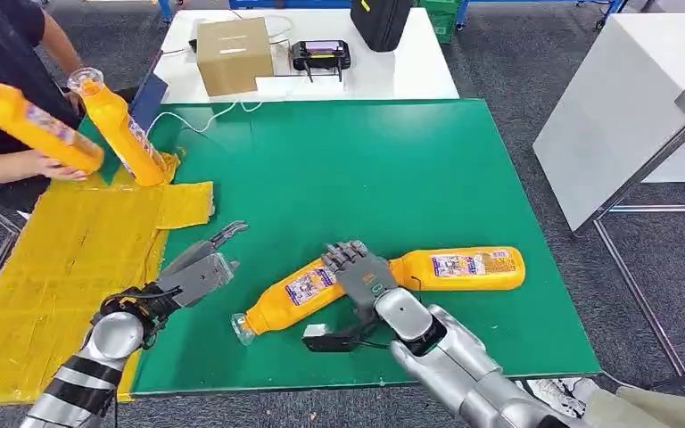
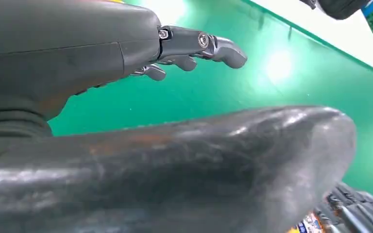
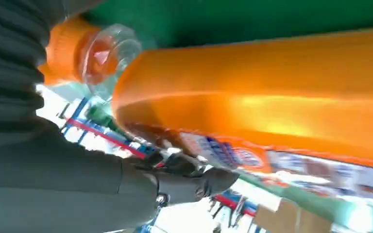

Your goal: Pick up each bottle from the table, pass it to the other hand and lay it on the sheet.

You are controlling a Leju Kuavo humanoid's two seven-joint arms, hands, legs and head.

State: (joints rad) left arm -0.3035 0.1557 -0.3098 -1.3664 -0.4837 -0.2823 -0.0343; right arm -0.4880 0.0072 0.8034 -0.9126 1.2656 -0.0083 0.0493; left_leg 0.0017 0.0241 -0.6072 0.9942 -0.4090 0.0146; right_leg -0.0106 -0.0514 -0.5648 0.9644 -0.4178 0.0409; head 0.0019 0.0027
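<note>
Two orange bottles lie on the green mat (image 1: 366,160). The near bottle (image 1: 296,296) points its cap toward the front edge, and the far bottle (image 1: 460,267) lies to its right. My right hand (image 1: 362,275) arches over the near bottle, fingers resting on its label and thumb a little apart on the near side. Up close, that bottle (image 3: 272,97) lies against the fingers (image 3: 194,179). My left hand (image 1: 200,269) hovers open over the mat beside the yellow sheet (image 1: 62,267), fingers (image 2: 199,42) spread and holding nothing.
A person at the far left holds one more orange bottle (image 1: 18,120) (image 1: 120,125), and another stands on the sheet's far end. Behind the mat, a white table carries a cardboard box (image 1: 234,53), a black device (image 1: 321,55) and a black bag (image 1: 379,18). Another white table (image 1: 642,89) stands right.
</note>
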